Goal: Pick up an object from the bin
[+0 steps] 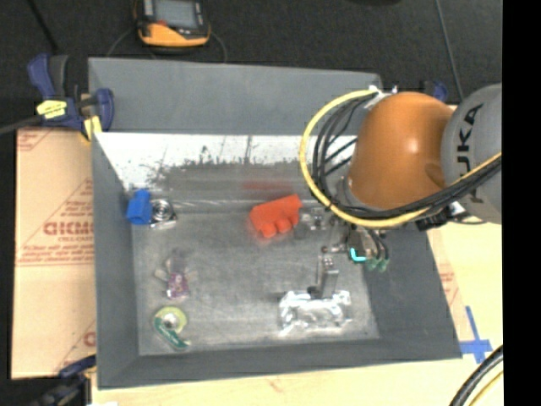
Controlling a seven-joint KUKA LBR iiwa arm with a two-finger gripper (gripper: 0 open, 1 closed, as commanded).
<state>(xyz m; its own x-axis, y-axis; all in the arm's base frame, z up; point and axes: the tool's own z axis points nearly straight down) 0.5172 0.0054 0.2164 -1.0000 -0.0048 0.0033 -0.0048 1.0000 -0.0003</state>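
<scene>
In the camera view, the claw (325,279) hangs over a silvery, crinkled-looking thing (314,313). This thing lies on the floor of the bin (254,108), toward the near wall from the orange block (275,216) and slightly to the block's right. The claw's tip reaches down to its upper edge, and whether they touch cannot be told. Whether the claw is wide or narrow cannot be told either, since its lower part shows only as a thin dark upright against the grey floor. Nothing can be seen held in it. The silvery thing looks light and thin-skinned, perhaps foil or clear wrapping over something small. By that look it would probably be slippery, give under pressure, and slide rather than resist. A hold across its narrow middle, where it seems to bulge, looks safer than one on the flat glinting ends. Its glare blurs the outline, so its true shape and height stay uncertain. The robot's orange cover (397,155) and looped cables (317,142) hide the bin's corner to the right of the orange block. Far to the left of the orange block lie a blue piece (138,207), a small clear-purple thing (176,282) and a green-and-yellow round one (172,324), all well apart from the claw.
</scene>
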